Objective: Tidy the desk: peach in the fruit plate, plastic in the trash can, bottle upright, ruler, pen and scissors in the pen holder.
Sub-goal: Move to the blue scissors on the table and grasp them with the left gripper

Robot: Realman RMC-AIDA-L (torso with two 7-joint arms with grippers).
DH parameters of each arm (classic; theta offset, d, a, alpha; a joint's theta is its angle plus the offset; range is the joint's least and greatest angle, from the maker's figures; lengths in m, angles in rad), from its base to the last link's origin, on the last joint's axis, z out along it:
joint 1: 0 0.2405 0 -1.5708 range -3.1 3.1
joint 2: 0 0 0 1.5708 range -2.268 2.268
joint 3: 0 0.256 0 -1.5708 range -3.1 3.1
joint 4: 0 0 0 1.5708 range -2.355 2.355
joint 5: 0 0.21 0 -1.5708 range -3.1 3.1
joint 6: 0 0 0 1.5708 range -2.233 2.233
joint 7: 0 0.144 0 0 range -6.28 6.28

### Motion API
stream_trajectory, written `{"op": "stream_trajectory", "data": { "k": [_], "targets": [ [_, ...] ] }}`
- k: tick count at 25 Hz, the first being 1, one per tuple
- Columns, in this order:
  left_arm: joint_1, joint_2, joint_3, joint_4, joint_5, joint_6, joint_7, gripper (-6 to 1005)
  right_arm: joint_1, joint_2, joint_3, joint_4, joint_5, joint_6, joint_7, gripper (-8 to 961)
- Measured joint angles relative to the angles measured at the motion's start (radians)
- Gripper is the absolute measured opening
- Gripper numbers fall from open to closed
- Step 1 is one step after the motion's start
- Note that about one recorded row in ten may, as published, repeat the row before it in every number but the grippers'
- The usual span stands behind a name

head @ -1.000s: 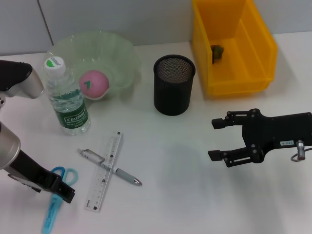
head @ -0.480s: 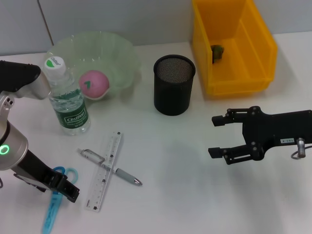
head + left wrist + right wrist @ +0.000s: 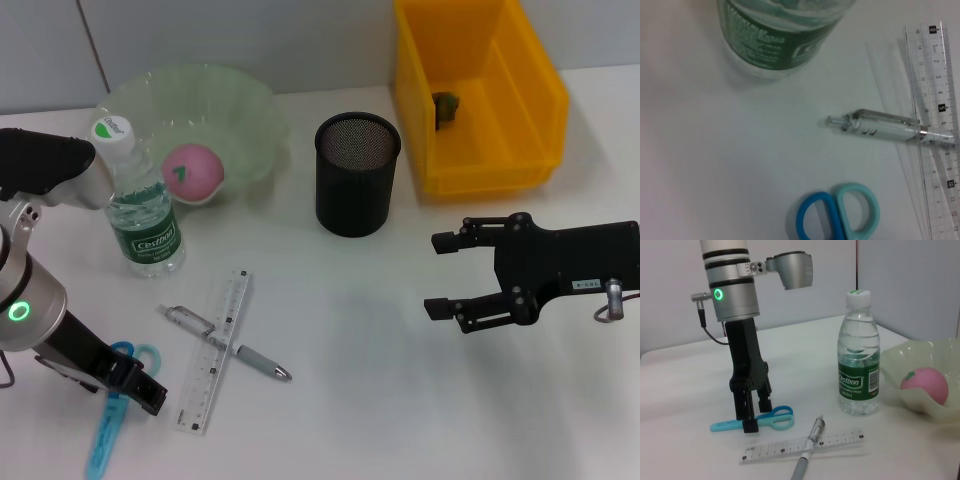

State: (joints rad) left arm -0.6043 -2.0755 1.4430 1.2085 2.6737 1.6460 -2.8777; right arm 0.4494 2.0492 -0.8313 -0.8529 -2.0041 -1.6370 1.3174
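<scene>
Left gripper (image 3: 751, 414) low over the one pair of scissors (image 3: 112, 410) at the bench's near edge; right wrist view alone shows its jaws apart, straddling the blades. One pen (image 3: 228, 344) crosses one ruler (image 3: 213, 349). Right gripper (image 3: 447, 274) hovers, jaws apart. Bottle (image 3: 138, 198) upright; peach (image 3: 192, 172) in fruit plate (image 3: 245, 110); pen holder (image 3: 357, 187), trash can (image 3: 478, 95) beyond.

The clear plastic water bottle (image 3: 858, 353) with the white cap, standing at the far left of the desk, wears a green label reading "Cestbon" in white letters; smaller print beneath it is too fine to read. The transparent flat ruler (image 3: 936, 125), lying near left on top of the silver pen (image 3: 890, 128), shows the scale numbers 0, 1, 2, 3, 4, 5, 6, 7 and 10.
</scene>
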Motion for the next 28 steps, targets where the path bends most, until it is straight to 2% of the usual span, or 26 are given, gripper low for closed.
{"op": "stream_trajectory", "data": {
  "k": [20,25,28],
  "targets": [
    [0.0,0.0,0.03,-0.006,0.013,-0.008,0.0,818,-0.003,0.002,0.009,-0.002,0.0,0.0,-0.001,790],
    [0.0,0.0,0.036,-0.006,0.025,-0.01,0.0,620,-0.003,0.002,0.009,-0.002,0.0,-0.002,-0.001,787],
    [0.0,0.0,0.036,-0.006,0.026,-0.011,0.0,601,-0.003,0.002,0.009,-0.001,0.0,-0.005,-0.001,785]
  ]
}}
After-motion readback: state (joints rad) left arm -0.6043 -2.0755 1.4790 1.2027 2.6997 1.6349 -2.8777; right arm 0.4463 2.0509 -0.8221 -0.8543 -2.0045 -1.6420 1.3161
